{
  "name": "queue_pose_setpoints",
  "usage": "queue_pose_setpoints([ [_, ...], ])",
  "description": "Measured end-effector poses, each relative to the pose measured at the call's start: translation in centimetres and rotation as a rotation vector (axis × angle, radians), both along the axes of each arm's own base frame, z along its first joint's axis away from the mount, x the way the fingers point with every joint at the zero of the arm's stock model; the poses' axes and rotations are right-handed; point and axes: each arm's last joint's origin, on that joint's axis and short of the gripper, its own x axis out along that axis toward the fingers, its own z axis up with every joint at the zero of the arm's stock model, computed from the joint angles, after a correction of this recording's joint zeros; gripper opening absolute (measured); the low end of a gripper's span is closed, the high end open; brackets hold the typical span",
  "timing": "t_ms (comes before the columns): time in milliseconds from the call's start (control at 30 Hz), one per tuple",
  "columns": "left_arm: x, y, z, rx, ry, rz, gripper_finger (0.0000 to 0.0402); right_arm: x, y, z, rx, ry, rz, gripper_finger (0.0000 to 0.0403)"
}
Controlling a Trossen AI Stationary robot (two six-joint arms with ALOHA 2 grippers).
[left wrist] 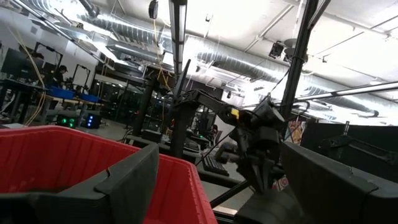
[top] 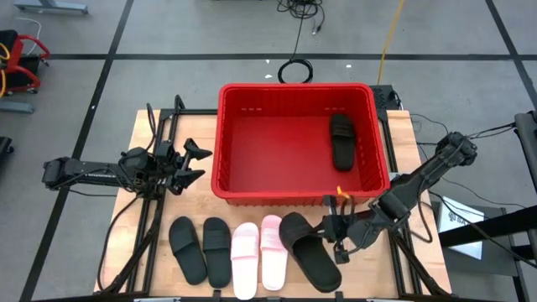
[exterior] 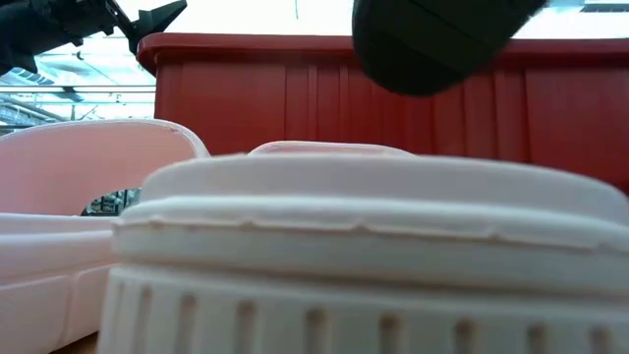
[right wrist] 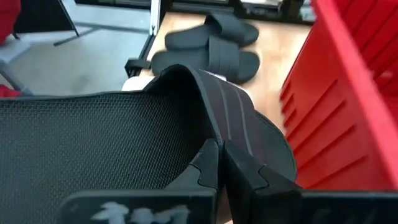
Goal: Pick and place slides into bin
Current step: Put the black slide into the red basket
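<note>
The red bin (top: 220,143) stands at the table's middle with one black slide (top: 341,141) lying in it by the right wall. In front of it lie two black slides (top: 201,250) and two pale pink slides (top: 258,253), soles on the table. My right gripper (top: 333,231) is shut on a fourth black slide (top: 309,250) just in front of the bin's near right corner. My left gripper (top: 200,163) is open and empty beside the bin's left wall; its fingers stand wide apart in the left wrist view (left wrist: 230,199). My right gripper pinches the black slide's wide strap (right wrist: 219,127) at its edge between its two fingers (right wrist: 208,165). The fingers come from the table's right, slanting down. The slide is raised: in the low view it hangs dark in front of the bin's wall (exterior: 432,44). Whether its far end rests on the table is hidden.
The bin's near wall (right wrist: 348,99) is close beside the held slide. The pink slides (exterior: 344,246) fill the low view's foreground. Black rails (top: 155,210) run along the table's left and right sides. Cables (top: 294,67) lie on the floor beyond the table.
</note>
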Motion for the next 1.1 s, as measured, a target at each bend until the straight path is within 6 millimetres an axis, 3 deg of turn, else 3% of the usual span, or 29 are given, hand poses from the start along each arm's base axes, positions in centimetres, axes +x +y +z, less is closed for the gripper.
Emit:
queue_pose_setpoints([
  [233, 0.0, 0.0, 0.0, -0.012, 0.001, -0.005, 0.034, -0.4, -1.9, 2.3, -0.037, -0.11, 0.021, 0.0],
  [667, 0.1, 0.0, -0.3, -0.049, 0.04, -0.02, 0.034, -1.2, -4.4, 4.5, -0.039, -0.195, 0.032, 0.0],
  [1100, 0.2, -0.1, -0.5, -0.043, 0.053, -0.01, 0.034, -4.1, -8.1, 8.0, -0.126, -0.379, 0.01, 0.0],
])
